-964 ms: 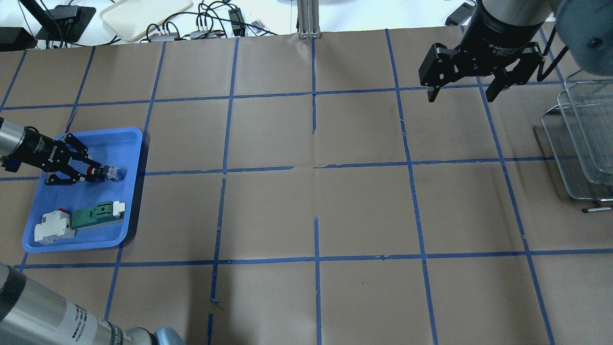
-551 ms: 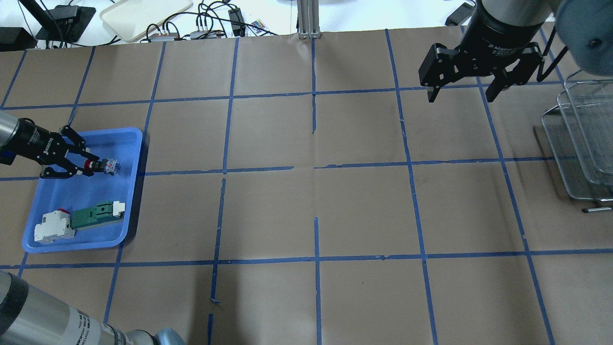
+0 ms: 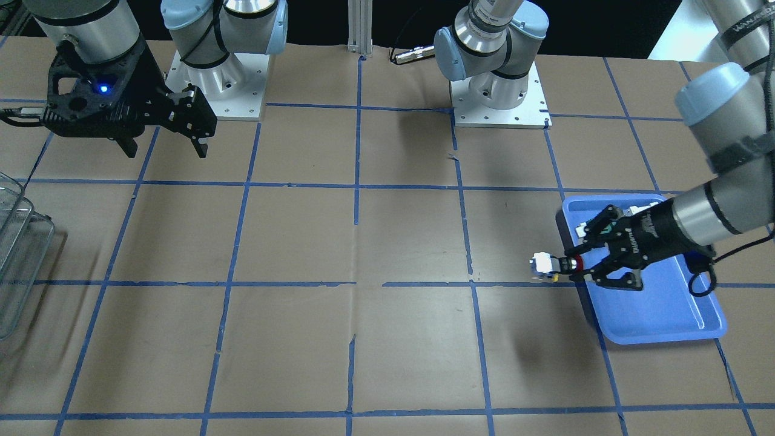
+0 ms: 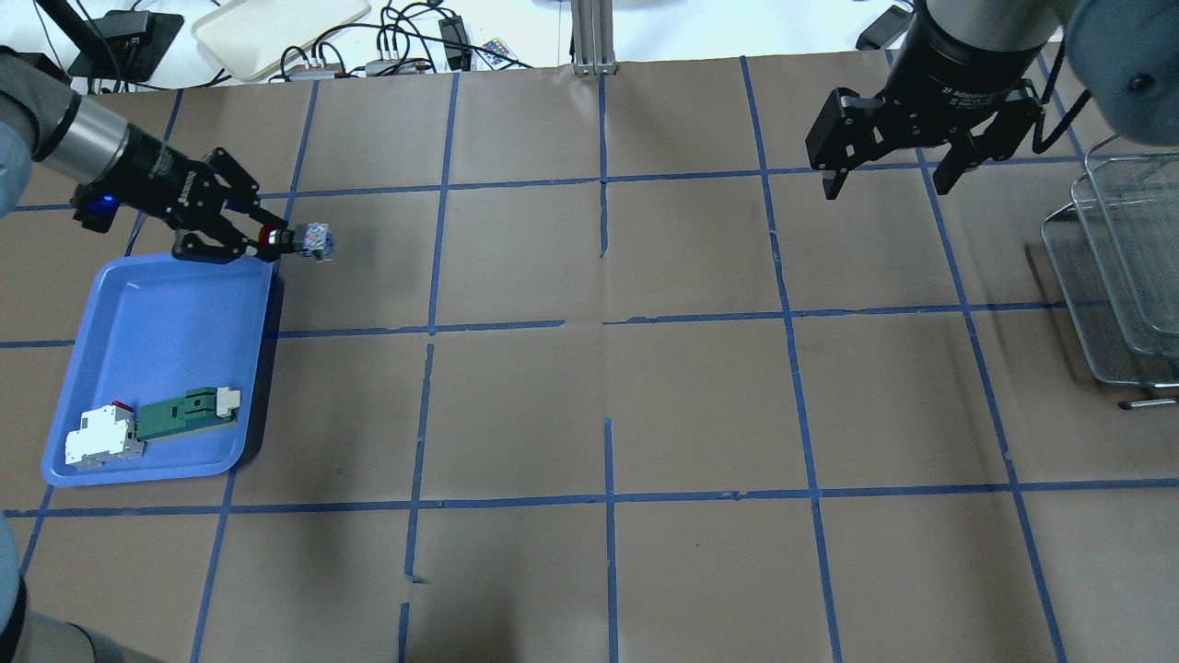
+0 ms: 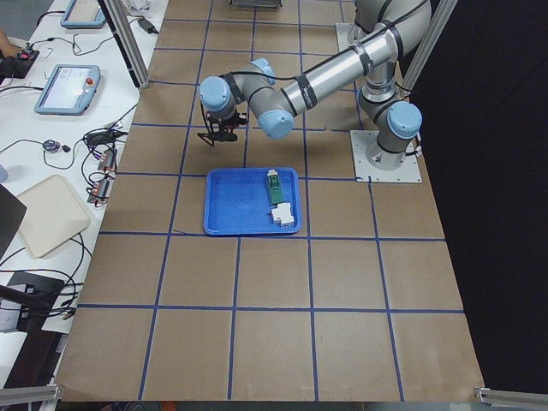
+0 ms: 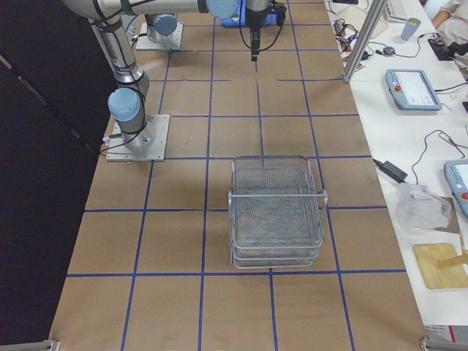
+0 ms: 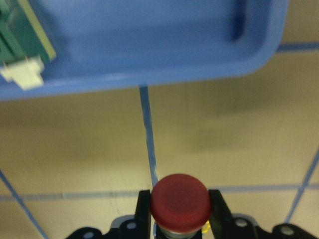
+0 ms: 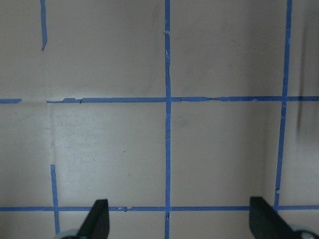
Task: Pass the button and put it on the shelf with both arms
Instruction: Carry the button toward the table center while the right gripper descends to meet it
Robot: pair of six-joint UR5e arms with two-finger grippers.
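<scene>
My left gripper point(image 4: 269, 238) is shut on the button point(image 4: 309, 239), gripping it at the red cap and black collar, with the blue-white block pointing toward the table's middle. It holds the button in the air just past the far right corner of the blue tray point(image 4: 166, 313). The front-facing view shows the same grip point(image 3: 575, 264) on the button point(image 3: 547, 264). In the left wrist view the red cap point(image 7: 180, 201) sits between the fingers. My right gripper point(image 4: 886, 181) is open and empty, high over the far right of the table, near the wire shelf point(image 4: 1119, 267).
The blue tray point(image 3: 654, 309) holds a green-and-white flat part point(image 4: 184, 412) and a white-and-red block point(image 4: 101, 437) at its near end. The shelf point(image 6: 276, 212) stands at the table's right end. Cables and a white tray point(image 4: 276, 28) lie beyond the far edge.
My left gripper has lifted the button out of the blue tray and carried it toward the far side and rightward, past the tray's corner. The right gripper has stayed put.
</scene>
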